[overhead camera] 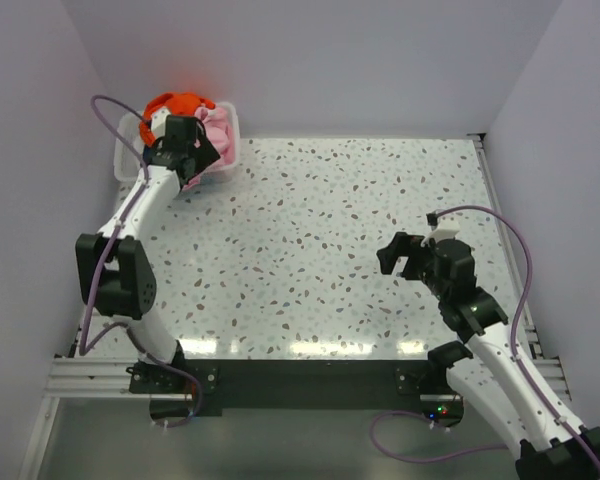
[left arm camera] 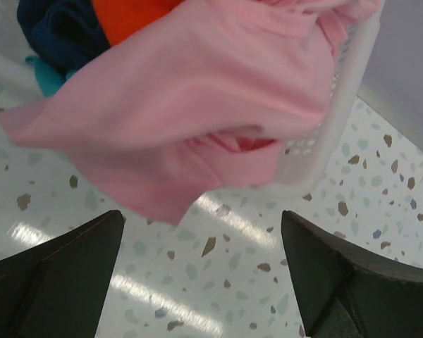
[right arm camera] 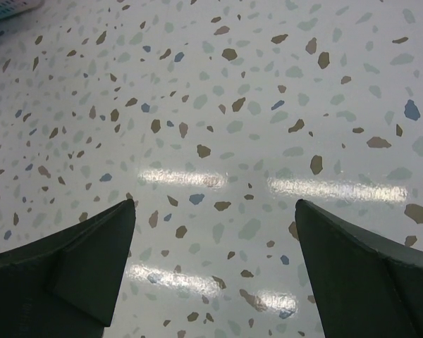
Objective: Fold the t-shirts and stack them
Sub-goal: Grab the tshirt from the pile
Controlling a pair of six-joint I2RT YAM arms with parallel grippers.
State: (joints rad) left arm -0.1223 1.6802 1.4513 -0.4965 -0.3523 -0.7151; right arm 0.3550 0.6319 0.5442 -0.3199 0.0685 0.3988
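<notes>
A white plastic bin at the table's far left holds the t-shirts. A light pink shirt hangs over the bin's rim toward the table. A bright orange shirt, a dark blue one and a teal one lie behind it. In the top view the orange shirt and pink shirt show beside the arm. My left gripper is open and empty just in front of the hanging pink cloth. My right gripper is open and empty over bare table at the right.
The speckled table is walled at the back and both sides. The bin stands against the far left corner. A metal rail runs along the table's right edge.
</notes>
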